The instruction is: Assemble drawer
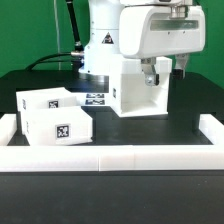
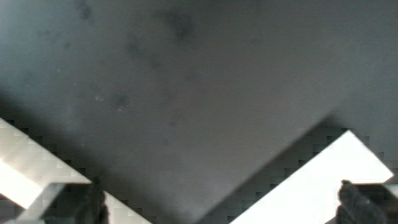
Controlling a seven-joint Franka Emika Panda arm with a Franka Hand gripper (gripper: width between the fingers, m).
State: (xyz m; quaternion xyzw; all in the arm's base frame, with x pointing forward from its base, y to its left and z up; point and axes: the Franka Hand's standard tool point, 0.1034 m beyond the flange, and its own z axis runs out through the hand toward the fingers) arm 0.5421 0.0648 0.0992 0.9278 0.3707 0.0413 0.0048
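The drawer case [image 1: 138,92] stands at 1 o'clock on the black surface [image 1: 150,135], with the jaws spread apart and holding nothing in front of its right side. At 9 o'clock the rear tray [image 1: 45,100] and front tray [image 1: 58,126] sit together, and the marker board [image 1: 97,98] lies between them and the case. A wall strip [image 1: 110,158] bounds 6 o'clock, with bare surface before the case.

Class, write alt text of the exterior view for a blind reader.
The robot's tool hangs in front of a large white case on a black table. Two smaller trays sit at the exterior view's left, behind low white wall strips.
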